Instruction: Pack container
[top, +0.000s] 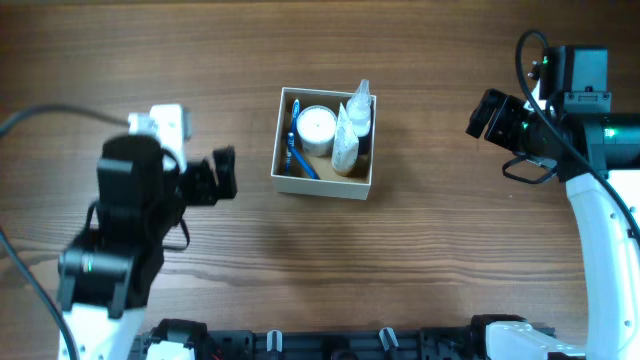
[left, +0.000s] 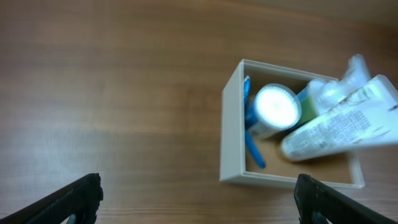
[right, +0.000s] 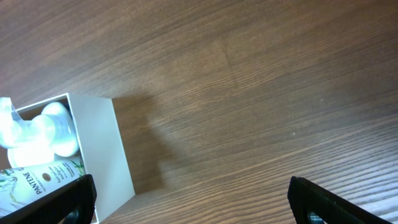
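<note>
The container (top: 283, 180), a square cream-white cardboard box with a tan inside, stands at the table's middle. It holds a round white jar (top: 316, 126), a white tube (top: 345, 146), a clear white bottle (top: 360, 108) and two blue toothbrushes (top: 299, 158). My left gripper (top: 226, 174) is open and empty, left of the box and apart from it. My right gripper (top: 487, 117) is open and empty, well to the right of the box. The box also shows in the left wrist view (left: 231, 143) and the right wrist view (right: 102, 146).
Bare wood-grain table surrounds the box on all sides. A rail with black fittings (top: 330, 342) runs along the front edge between the two arm bases.
</note>
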